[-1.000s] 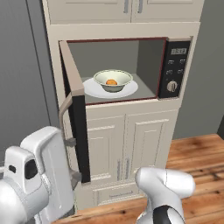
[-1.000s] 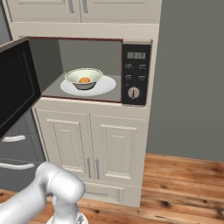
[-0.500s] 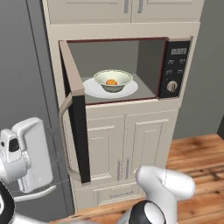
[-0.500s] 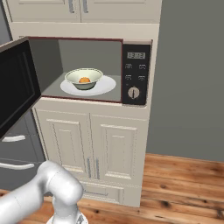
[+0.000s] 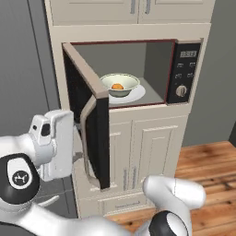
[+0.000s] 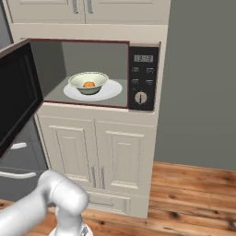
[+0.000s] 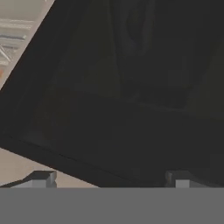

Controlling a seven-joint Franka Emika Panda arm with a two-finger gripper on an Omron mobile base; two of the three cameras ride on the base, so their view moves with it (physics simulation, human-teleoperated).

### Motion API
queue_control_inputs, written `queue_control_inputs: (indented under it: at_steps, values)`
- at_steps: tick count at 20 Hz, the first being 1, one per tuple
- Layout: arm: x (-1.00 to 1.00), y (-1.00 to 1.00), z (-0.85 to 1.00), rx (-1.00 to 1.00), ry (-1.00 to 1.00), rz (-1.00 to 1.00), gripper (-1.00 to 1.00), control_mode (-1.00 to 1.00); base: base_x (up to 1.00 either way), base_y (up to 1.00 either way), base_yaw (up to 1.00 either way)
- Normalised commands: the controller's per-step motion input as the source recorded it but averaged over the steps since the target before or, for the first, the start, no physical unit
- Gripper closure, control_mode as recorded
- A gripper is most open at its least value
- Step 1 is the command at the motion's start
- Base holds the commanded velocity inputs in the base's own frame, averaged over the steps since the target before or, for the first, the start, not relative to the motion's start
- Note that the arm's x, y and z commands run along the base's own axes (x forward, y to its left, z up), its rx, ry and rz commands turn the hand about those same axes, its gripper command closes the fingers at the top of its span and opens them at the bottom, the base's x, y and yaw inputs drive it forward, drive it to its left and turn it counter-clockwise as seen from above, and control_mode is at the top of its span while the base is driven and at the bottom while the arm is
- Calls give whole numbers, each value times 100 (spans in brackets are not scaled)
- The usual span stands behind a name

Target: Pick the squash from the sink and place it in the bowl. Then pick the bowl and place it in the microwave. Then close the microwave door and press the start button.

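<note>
Orange squash (image 5: 117,86): one, in one bowl (image 5: 120,85).

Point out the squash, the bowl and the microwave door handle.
squash (image 6: 89,84), right base view, its orange top inside the bowl.
bowl (image 6: 79,87), right base view, left outer wall.
microwave door handle (image 5: 85,123), left base view, upper stretch of the curved bar.

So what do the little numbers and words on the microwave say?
Display on the microwave control panel: pale digits, too blurred to read for sure.
Button labels below the display: too small to read.
Knob: no readable marking.
Bowl, plate, cabinet doors: no text.
</note>
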Motion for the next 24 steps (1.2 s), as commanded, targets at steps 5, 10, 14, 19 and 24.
queue_control_inputs:
  at_steps: [5,10,14,19,24]
  values:
    - [28,-100,0,17,0,9,-100,-100,0,0,0]
    - [53,-100,0,11,0,13,-100,-100,0,0,0]
    - [97,-96,-7,2,5,27,-100,-100,0,0,0]
    - [97,-100,0,1,0,31,-100,-100,0,0,0]
    - [100,-92,0,2,0,36,-100,-100,0,0,0]
